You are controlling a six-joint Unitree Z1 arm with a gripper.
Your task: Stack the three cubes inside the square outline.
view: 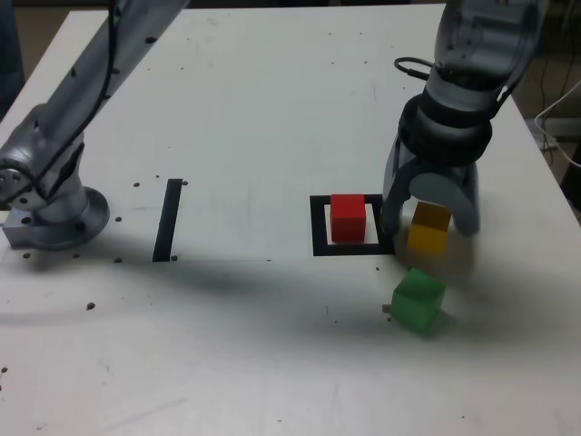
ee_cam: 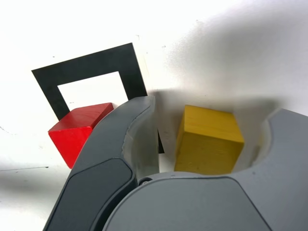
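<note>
Now see the gripper (view: 428,232) lowered around the yellow cube (view: 428,227), jaws apart, with gaps between cube and fingers in the wrist view. Can't tell whether touching the table (view: 227,363) with the fingertips. Find the yellow cube on the table, just outside the square outline (view: 320,227), toward the exterior view's right. Look inside the outline for the red cube (view: 348,218), flanked by black tape on both sides in the exterior view. Notice in the wrist view the near finger partly covering both the red cube and the tape. Spot the green cube (view: 418,300) below the yellow one in the exterior view, apart from it and turned at an angle, well clear of the outline. Farther toward the exterior view's left, see the straight black strip (view: 168,222), then the arm's base (view: 59,218). Trace dark smudges of shadow across the table, and also small dark specks.
</note>
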